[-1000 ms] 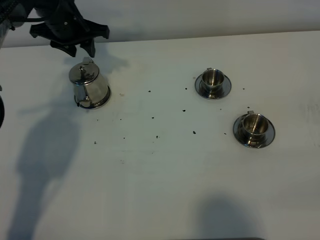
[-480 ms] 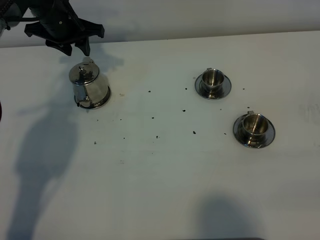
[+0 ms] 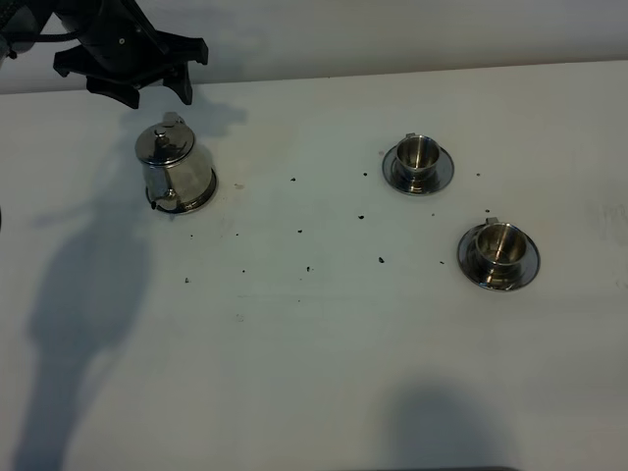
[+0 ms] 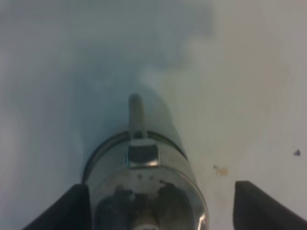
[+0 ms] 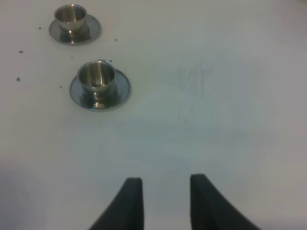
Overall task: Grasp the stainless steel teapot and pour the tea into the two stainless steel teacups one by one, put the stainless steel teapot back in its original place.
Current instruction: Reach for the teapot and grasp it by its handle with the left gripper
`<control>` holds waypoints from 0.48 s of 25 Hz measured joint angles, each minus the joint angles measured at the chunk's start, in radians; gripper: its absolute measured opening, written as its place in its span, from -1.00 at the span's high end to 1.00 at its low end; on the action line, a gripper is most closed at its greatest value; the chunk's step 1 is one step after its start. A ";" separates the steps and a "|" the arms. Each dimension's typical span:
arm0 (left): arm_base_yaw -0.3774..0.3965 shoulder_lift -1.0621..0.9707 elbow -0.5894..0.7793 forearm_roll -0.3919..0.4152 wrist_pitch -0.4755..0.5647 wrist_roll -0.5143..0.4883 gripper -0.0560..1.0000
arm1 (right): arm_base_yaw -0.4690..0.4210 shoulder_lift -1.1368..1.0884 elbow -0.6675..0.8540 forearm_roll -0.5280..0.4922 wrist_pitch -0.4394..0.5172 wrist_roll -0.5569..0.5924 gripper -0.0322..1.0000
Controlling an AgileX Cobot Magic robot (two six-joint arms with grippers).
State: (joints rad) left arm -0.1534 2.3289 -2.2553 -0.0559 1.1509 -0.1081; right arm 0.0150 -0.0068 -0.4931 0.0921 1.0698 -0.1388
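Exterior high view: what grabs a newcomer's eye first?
The shiny stainless steel teapot stands at the left of the white table, with the black left gripper hovering open just beyond it. On the right sit the far teacup and the near teacup, each on its own saucer. Dark specks dot the tabletop between pot and cups.

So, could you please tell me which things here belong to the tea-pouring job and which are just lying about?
Job: stainless steel teapot; far teacup; near teacup; left gripper.
Lying about: dark specks on the table.
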 joint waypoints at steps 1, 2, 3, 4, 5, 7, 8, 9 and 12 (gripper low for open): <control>0.000 0.000 0.000 0.004 -0.008 0.000 -0.35 | 0.000 0.000 0.000 0.000 0.000 0.000 0.49; 0.000 0.001 0.000 0.006 -0.023 -0.001 -0.35 | 0.000 0.000 0.000 0.000 0.000 0.000 0.49; 0.000 0.005 0.000 0.007 -0.036 -0.002 -0.35 | 0.000 0.000 0.000 0.000 0.000 0.000 0.49; 0.000 0.009 0.000 0.007 -0.051 -0.002 -0.34 | 0.000 0.000 0.000 0.000 0.000 0.000 0.49; 0.000 0.016 0.000 0.007 -0.065 -0.003 -0.34 | 0.000 0.000 0.000 0.000 0.000 0.000 0.49; 0.001 0.036 0.000 0.007 -0.084 -0.003 -0.32 | 0.000 0.000 0.000 0.001 0.000 0.000 0.49; 0.000 0.046 0.000 0.007 -0.094 -0.004 -0.31 | 0.000 0.000 0.000 0.002 0.000 0.000 0.49; 0.000 0.059 0.000 0.007 -0.103 -0.005 -0.30 | 0.000 0.000 0.000 0.003 0.000 0.000 0.49; 0.001 0.093 0.000 0.007 -0.133 -0.021 -0.29 | 0.000 0.000 0.000 0.005 0.000 0.000 0.49</control>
State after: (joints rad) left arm -0.1523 2.4220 -2.2553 -0.0491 1.0174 -0.1291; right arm 0.0150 -0.0068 -0.4931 0.0974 1.0698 -0.1388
